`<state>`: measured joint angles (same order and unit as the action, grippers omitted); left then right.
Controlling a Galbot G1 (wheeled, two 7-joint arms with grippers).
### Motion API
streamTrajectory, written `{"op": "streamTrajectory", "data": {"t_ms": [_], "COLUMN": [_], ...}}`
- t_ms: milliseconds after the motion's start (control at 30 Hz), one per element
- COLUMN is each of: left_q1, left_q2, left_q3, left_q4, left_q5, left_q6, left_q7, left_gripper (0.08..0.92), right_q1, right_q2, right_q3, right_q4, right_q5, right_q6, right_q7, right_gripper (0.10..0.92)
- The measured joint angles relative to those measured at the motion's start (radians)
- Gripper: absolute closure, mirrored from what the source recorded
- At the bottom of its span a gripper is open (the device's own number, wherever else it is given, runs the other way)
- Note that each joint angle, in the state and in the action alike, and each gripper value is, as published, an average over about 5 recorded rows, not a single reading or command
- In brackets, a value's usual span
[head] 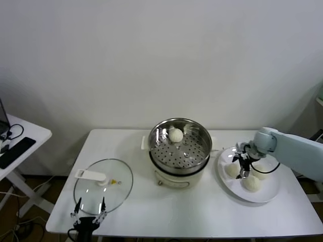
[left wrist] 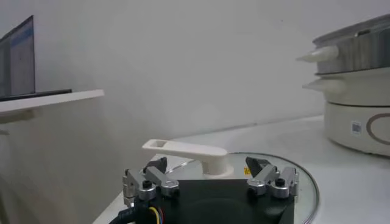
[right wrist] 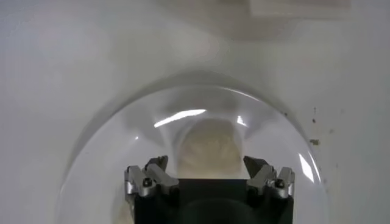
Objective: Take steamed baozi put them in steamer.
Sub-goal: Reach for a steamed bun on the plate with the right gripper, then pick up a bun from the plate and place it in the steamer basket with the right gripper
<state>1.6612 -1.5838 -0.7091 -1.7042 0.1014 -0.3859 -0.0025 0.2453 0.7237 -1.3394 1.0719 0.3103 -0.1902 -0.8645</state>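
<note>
One baozi (head: 175, 135) already in the steamer (head: 179, 146), three left on the white plate (head: 267, 193); right gripper (head: 244, 166) hovers jaws-open over a plate bun (right wrist: 210, 148), left gripper (head: 90, 208) parked open by glass lid (head: 103, 186).

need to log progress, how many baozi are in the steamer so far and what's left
Done: one baozi sits in the steamer. In hand: the right gripper is open over the plate, poised above a bun but not gripping it. Left: three buns on the plate. The left gripper waits open by the glass lid.
</note>
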Motion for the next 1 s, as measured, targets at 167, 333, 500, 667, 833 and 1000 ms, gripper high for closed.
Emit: {"op": "streamTrajectory", "data": {"t_ms": [167, 333, 500, 667, 833, 1000], "left_q1": [-0.001, -0.003, -0.004, -0.001, 0.001, 0.003], "left_q2": [0.000, 0.000, 0.000, 0.001, 0.002, 0.002], "left_q3": [-0.001, -0.002, -0.004, -0.005, 0.000, 0.004], "left_q4": [0.004, 0.007, 0.006, 0.003, 0.000, -0.002], "left_q5": [0.002, 0.005, 0.007, 0.010, 0.016, 0.021], "left_q6": [-0.004, -0.006, -0.007, -0.008, -0.009, -0.009], "left_q7": [-0.001, -0.001, -0.002, -0.003, -0.003, -0.003], "left_gripper": [0.177, 0.177, 0.177, 0.177, 0.177, 0.177], "right_q1": [-0.012, -0.012, 0.022, 0.124, 0.292, 0.479], "right_q2": [0.001, -0.002, -0.011, -0.020, -0.017, 0.001], "right_q3": [0.011, 0.016, -0.001, -0.065, -0.175, -0.281], "right_q4": [-0.010, -0.008, 0.008, 0.045, 0.102, 0.157], "right_q5": [-0.016, -0.023, -0.011, 0.027, 0.099, 0.186], "right_q6": [0.001, 0.003, 0.006, 0.011, 0.017, 0.023], "right_q7": [-0.005, -0.014, -0.025, -0.041, -0.072, -0.115], "right_gripper": [0.279, 0.322, 0.329, 0.327, 0.324, 0.321]}}
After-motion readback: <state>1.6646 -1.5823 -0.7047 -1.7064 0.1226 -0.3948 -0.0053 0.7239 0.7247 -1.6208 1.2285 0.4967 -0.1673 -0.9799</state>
